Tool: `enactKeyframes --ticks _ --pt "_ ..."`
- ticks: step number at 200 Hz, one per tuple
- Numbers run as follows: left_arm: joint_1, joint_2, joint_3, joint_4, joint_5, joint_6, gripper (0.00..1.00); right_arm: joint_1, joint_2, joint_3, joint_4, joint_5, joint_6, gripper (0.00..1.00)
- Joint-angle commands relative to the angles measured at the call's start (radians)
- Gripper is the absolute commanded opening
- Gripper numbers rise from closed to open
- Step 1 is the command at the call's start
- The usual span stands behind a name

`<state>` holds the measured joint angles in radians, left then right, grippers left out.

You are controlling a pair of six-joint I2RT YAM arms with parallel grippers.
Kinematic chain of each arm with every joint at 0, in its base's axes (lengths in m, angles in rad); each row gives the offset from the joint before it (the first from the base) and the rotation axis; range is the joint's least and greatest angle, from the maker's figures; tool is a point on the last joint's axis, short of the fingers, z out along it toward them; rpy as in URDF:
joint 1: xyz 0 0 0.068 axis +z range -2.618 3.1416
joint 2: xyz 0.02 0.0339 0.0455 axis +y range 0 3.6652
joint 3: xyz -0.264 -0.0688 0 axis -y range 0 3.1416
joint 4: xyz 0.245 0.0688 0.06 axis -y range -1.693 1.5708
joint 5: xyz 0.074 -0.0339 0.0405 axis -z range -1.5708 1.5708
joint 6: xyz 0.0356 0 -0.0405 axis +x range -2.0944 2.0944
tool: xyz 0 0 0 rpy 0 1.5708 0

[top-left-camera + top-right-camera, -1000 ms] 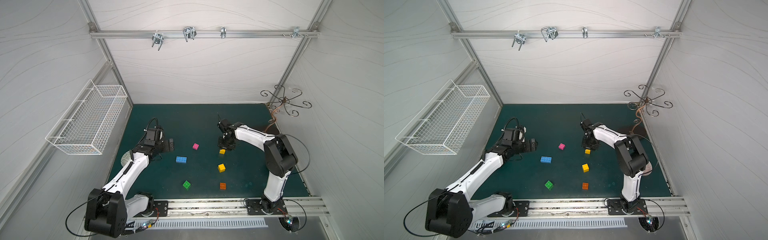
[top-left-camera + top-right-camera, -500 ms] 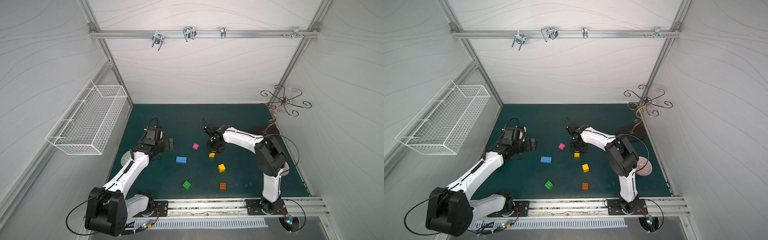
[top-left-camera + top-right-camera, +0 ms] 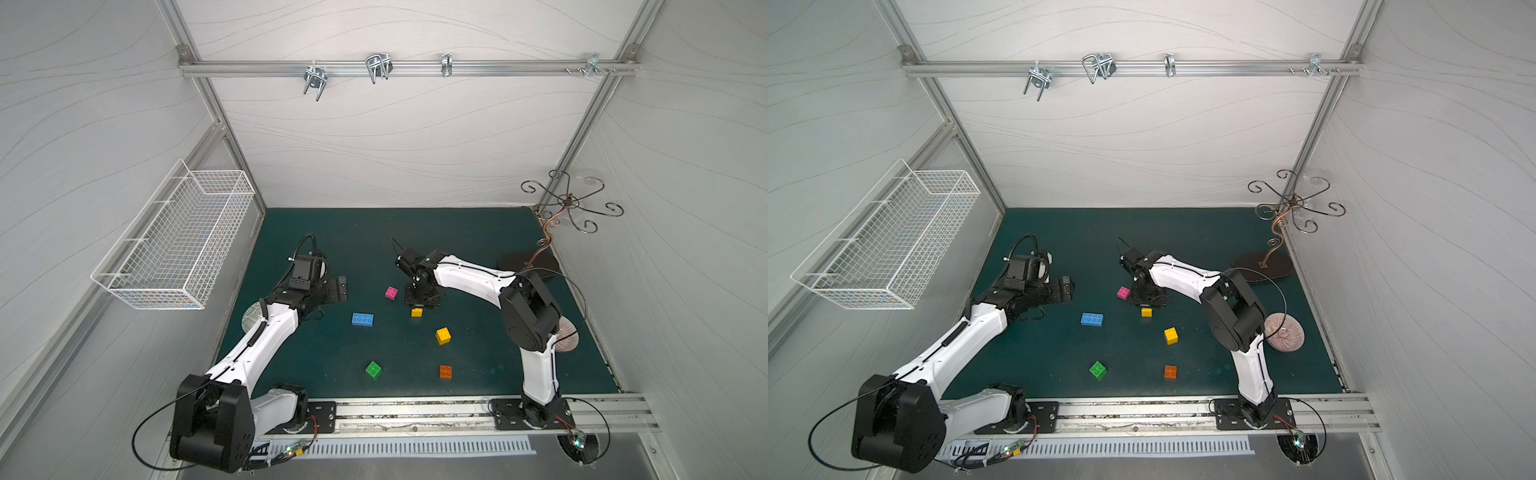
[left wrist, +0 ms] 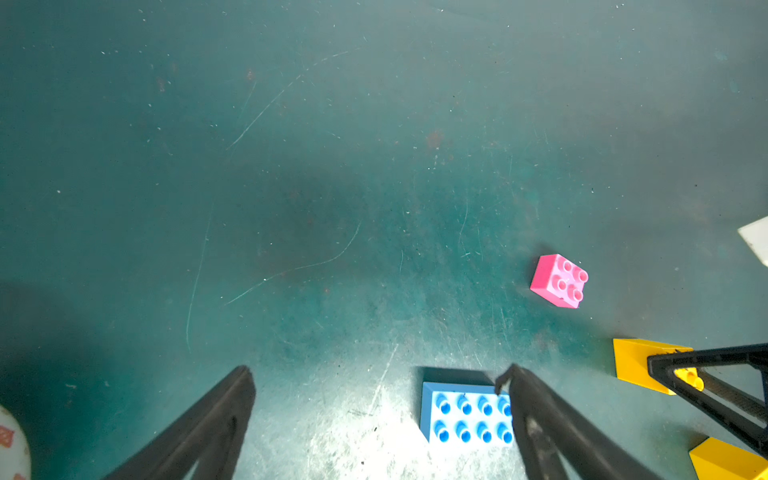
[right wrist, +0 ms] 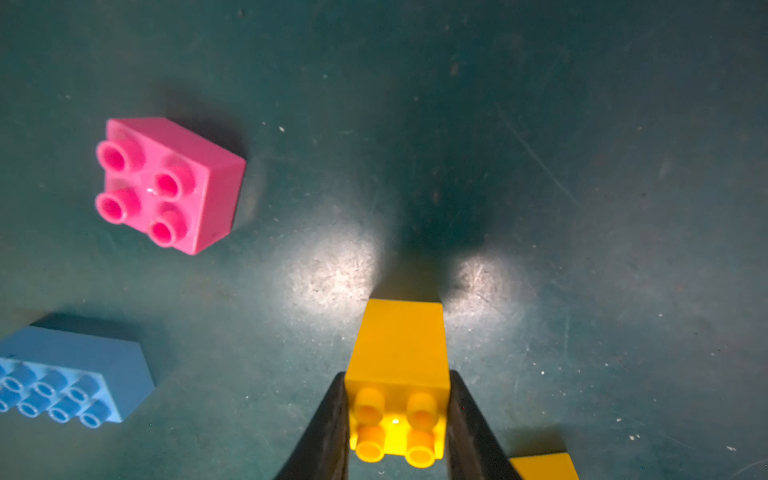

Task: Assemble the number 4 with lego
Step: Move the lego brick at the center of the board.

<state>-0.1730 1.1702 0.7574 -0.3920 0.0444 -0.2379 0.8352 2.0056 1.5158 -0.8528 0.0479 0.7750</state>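
My right gripper (image 5: 397, 378) is shut on a yellow lego brick (image 5: 401, 340), studs toward the camera, low over the green mat (image 3: 478, 232). A pink brick (image 3: 391, 292) sits just left of it. The long blue brick (image 3: 362, 319) lies nearer the left arm. A second yellow brick (image 3: 443, 336), a green one (image 3: 373, 369) and an orange one (image 3: 445, 371) lie loose toward the front. My left gripper (image 4: 378, 370) is open and holds nothing, with the blue brick (image 4: 465, 415) beside one finger. All bricks are apart; a number 4 is not in view.
A white wire basket (image 3: 174, 245) hangs on the left wall. A curly metal hook stand (image 3: 540, 249) occupies the back right corner. One patterned ball (image 3: 1285, 332) lies behind the right arm, another (image 3: 251, 318) under the left arm. A metal rail (image 3: 415, 411) runs along the front edge.
The right arm has carried the yellow brick leftward across the mat, ending close to the pink brick. The left arm has stayed where it was.
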Motion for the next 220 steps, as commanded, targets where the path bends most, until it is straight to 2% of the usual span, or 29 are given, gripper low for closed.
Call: enactKeyframes --ticks 1,69,135,179,220 --pt "-0.004 0.004 0.025 0.028 -0.009 0.003 0.97 0.008 0.023 0.012 -0.05 0.016 0.001 0.35" --pt "-0.004 0.004 0.025 0.028 -0.011 0.0 0.97 0.01 0.004 0.024 -0.055 0.013 -0.004 0.48" --pt "-0.005 -0.012 0.03 0.013 0.004 0.003 0.97 0.026 -0.106 0.018 -0.106 0.024 -0.019 0.54" --pt "-0.051 -0.043 0.034 -0.021 -0.008 0.024 0.97 0.086 -0.296 -0.137 -0.173 0.015 0.019 0.56" --pt "-0.13 -0.046 0.027 -0.025 -0.03 0.012 0.98 0.179 -0.463 -0.345 -0.196 0.008 0.17 0.66"
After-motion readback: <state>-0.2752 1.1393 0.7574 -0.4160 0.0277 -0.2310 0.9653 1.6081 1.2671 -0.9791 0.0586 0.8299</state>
